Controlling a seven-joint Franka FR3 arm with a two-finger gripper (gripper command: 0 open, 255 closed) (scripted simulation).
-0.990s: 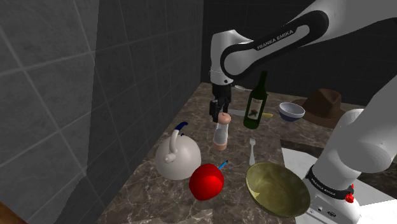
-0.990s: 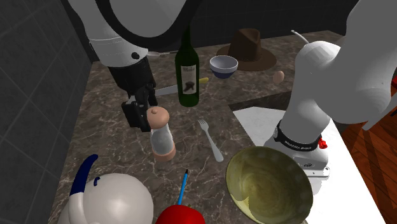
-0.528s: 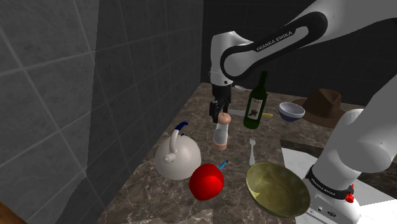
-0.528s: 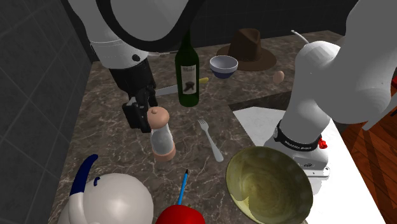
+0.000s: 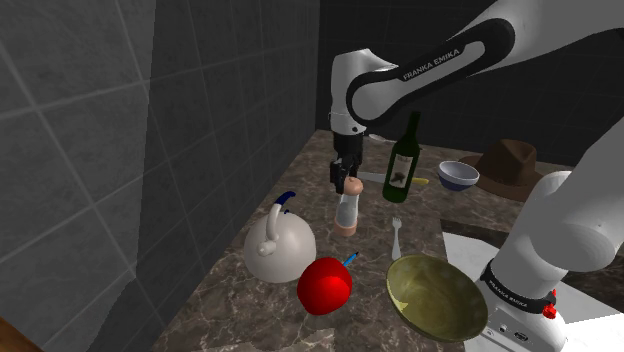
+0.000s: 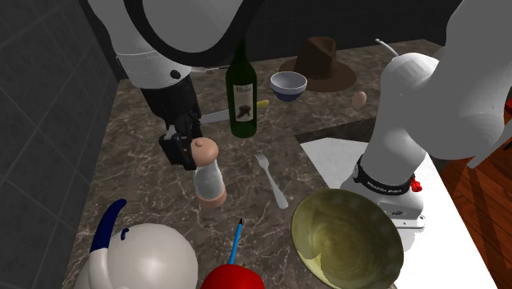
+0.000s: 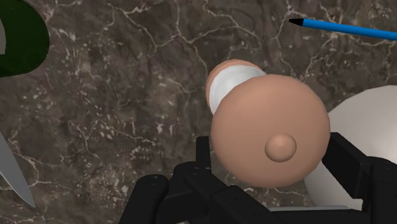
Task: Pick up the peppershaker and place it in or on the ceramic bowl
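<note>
Peppershaker (image 7: 267,127) upright, cap inside parted pincer (image 7: 270,146)

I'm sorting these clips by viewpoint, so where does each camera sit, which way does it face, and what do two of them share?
Shoulder view: beside and slightly behind the stand, looking down across the marble counter; the white arm and hand show above the pepper shaker.
Second exterior view: near the white kettle, looking down toward the brown hat; the arm's base and links show.
Wrist view: on the hand, looking down at the shaker's cap; its black fingers show.
Shared: both exterior views show the olive bowl.
</note>
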